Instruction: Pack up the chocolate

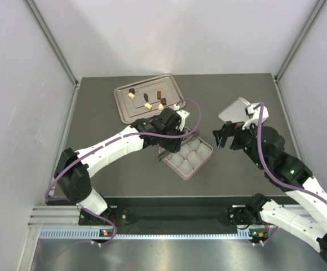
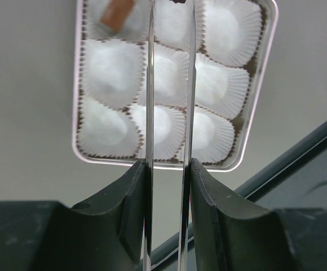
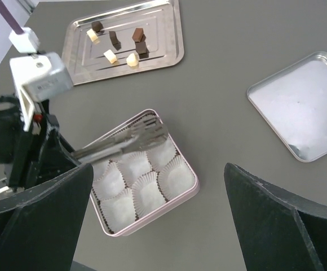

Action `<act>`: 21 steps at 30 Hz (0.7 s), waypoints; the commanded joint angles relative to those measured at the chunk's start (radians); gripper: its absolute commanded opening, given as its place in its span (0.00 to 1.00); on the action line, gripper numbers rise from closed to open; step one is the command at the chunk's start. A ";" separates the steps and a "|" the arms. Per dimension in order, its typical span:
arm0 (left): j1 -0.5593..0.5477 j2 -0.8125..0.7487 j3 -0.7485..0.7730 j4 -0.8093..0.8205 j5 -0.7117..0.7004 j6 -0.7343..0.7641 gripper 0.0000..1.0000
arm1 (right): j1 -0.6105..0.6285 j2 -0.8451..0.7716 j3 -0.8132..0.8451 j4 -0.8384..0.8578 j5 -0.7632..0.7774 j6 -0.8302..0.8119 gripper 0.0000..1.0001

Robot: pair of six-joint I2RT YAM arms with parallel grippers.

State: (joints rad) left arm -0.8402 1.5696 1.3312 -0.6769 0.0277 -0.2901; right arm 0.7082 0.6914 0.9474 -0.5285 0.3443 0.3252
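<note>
My left gripper (image 1: 164,123) (image 2: 169,166) is shut on metal tongs (image 1: 172,148) (image 3: 131,140), whose two blades (image 2: 150,84) reach over the pink box (image 1: 208,153) (image 2: 263,84) (image 3: 152,221) of white paper cups. One brown chocolate (image 2: 117,16) lies in a far corner cup, just left of the blades, which stand slightly apart with nothing between them. Several dark and cream chocolates (image 1: 148,105) (image 3: 132,58) lie on the silver tray (image 1: 121,110) (image 3: 166,39) behind the box. My right gripper (image 1: 225,135) (image 3: 158,167) is open and empty, above the table right of the box.
A second, empty silver tray (image 1: 234,110) (image 3: 301,107) lies at the right, behind my right gripper. White walls enclose the dark table on three sides. A black rail runs along the near edge (image 2: 299,158).
</note>
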 commanded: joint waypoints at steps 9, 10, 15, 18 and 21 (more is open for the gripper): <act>-0.048 0.050 -0.001 0.062 -0.080 -0.004 0.35 | -0.010 -0.032 0.031 -0.005 0.033 0.005 1.00; -0.049 0.052 -0.003 0.060 -0.081 -0.004 0.36 | -0.010 -0.032 0.031 -0.004 0.035 0.003 1.00; -0.048 0.066 0.000 0.051 -0.098 0.000 0.43 | -0.010 -0.020 0.034 -0.002 0.033 0.003 1.00; -0.048 0.066 0.006 0.046 -0.104 0.000 0.46 | -0.010 -0.020 0.033 0.001 0.032 0.003 1.00; -0.049 0.063 0.014 0.046 -0.097 0.000 0.50 | -0.010 -0.018 0.033 0.002 0.033 0.000 1.00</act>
State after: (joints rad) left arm -0.8856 1.6367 1.3247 -0.6579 -0.0563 -0.2890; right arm 0.7082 0.6704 0.9474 -0.5468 0.3550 0.3252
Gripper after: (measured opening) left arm 0.489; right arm 0.996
